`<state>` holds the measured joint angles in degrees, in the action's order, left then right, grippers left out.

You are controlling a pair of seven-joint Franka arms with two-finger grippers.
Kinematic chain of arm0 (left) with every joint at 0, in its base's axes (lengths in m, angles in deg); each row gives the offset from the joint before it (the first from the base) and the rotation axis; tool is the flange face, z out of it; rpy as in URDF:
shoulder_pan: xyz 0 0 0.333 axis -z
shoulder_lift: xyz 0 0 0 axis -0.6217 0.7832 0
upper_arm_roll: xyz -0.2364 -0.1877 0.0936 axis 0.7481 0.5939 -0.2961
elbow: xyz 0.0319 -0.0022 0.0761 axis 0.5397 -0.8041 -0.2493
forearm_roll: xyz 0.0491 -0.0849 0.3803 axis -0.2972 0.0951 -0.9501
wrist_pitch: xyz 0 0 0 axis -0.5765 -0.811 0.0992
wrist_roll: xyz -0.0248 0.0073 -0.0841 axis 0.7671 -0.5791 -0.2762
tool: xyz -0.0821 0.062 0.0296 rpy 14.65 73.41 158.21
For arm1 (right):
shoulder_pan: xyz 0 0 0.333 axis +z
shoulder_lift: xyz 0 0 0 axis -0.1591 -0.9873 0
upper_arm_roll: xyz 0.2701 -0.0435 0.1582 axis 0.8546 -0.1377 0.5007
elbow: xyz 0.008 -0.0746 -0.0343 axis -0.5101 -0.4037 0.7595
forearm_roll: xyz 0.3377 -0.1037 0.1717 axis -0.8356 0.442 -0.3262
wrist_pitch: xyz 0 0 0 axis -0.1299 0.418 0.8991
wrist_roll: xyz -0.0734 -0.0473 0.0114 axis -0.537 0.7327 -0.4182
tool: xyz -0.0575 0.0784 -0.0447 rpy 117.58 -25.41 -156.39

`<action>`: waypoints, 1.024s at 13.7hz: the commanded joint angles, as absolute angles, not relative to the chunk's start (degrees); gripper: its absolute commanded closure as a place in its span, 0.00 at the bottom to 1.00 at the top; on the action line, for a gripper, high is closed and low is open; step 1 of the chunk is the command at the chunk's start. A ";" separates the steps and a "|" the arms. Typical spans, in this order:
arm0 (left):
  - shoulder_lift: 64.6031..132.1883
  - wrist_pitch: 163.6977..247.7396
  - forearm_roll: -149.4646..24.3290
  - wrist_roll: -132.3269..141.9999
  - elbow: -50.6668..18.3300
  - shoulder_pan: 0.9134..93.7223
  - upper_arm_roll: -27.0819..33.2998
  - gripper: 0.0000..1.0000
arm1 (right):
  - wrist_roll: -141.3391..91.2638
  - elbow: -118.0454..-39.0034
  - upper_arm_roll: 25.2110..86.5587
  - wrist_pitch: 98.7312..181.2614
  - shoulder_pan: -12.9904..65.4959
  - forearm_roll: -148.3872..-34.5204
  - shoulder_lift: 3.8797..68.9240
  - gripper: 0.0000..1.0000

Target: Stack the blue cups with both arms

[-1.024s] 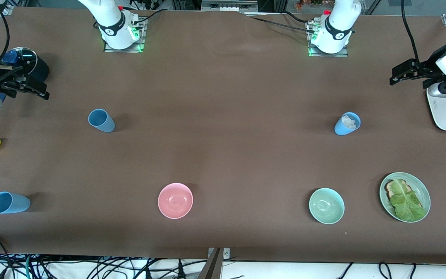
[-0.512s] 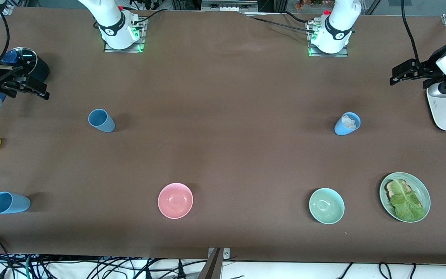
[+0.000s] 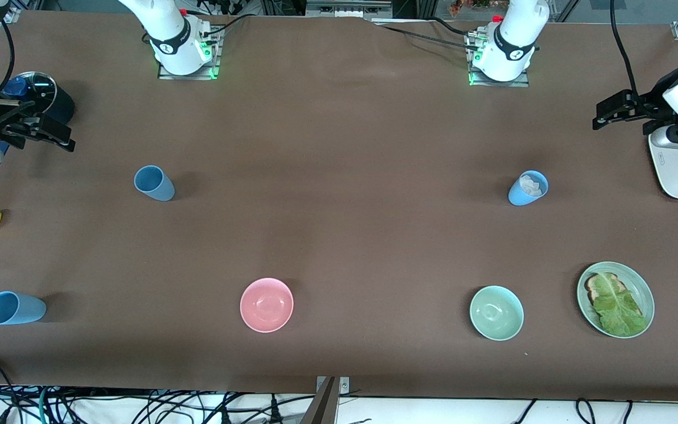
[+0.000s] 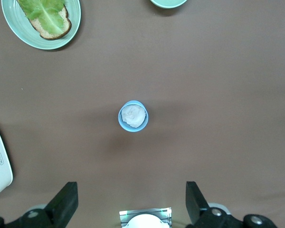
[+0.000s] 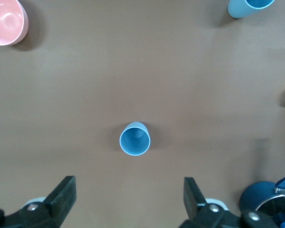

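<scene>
Brown table [image 3: 339, 235]: blue cups [image 5: 135, 138] stand clear of open jaws.

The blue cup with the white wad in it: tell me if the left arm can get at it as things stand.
Probably yes: the blue cup stands upright and alone on bare table, and the left gripper is open above it with nothing between.

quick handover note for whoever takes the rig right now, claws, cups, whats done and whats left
Left claw: open, empty, high over the cup holding white stuff.
Right claw: open, empty, high over the empty upright cup.
Third blue cup stands nearer the front camera, at the right arm's end of the table.
Done: nothing stacked.
Left: grasp and stack all three; the white stuff may block nesting.
</scene>
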<state>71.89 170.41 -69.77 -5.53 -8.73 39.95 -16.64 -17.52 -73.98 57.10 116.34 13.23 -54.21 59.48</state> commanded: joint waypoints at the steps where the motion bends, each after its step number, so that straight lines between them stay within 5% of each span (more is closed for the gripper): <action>1: 72.16 170.56 -69.80 -5.39 -8.04 39.67 -16.54 0.00 | -17.72 -74.25 57.03 116.49 13.29 -54.43 59.87 0.00; 6: 72.25 170.56 -69.63 -5.39 -8.04 39.76 -16.54 0.00 | -17.72 -74.25 57.03 116.49 13.29 -54.43 59.87 0.00; 14: 85.68 172.84 -71.90 -5.74 -3.83 41.25 -16.36 0.00 | -17.72 -74.25 57.03 116.40 13.29 -54.43 59.95 0.00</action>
<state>81.61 172.90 -69.95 -5.53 -7.83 40.62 -16.42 -17.53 -73.99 57.10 116.34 13.23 -54.22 59.48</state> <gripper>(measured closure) 0.000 0.000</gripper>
